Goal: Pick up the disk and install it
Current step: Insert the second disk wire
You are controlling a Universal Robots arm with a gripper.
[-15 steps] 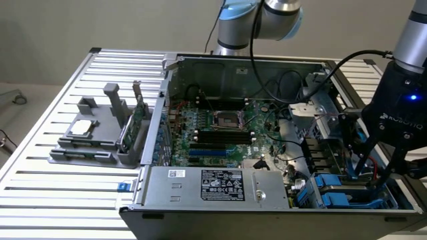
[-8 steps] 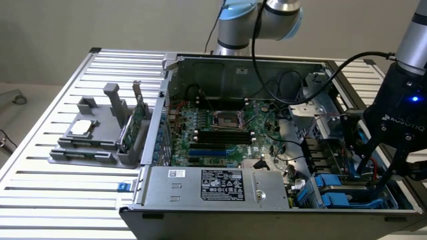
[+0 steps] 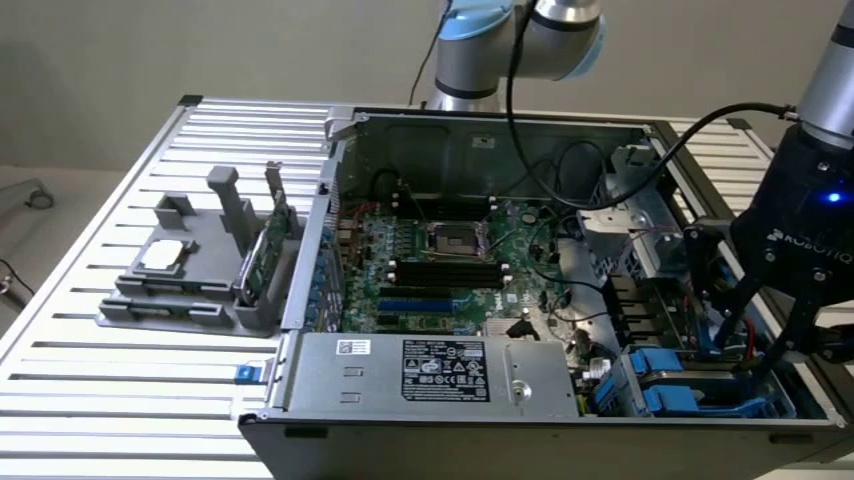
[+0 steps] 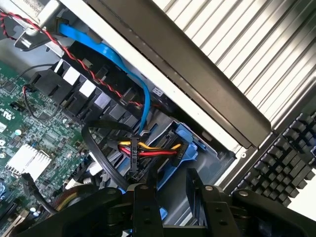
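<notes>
The disk [image 4: 160,216] shows as a bit of blue carrier and a grey edge between my fingers [image 4: 143,202], low in the drive bay at the corner of the open computer case [image 3: 400,440]. In the exterior view its blue bracket [image 3: 745,404] lies just below my fingertips at the case's right front. My gripper [image 3: 754,345] [image 4: 170,197] reaches down into that bay, its fingers part open. Most of the disk is hidden by the gripper and the bay walls.
A second blue carrier [image 3: 663,368] [image 4: 190,148] sits beside it with a yellow-red power plug [image 4: 148,148] and a blue data cable [image 4: 123,64] close by. The power supply [image 3: 441,370] and motherboard [image 3: 441,260] lie toward the exterior view's left. A grey holder [image 3: 174,290] with a chip and a green card stands on the slatted table [image 3: 107,400].
</notes>
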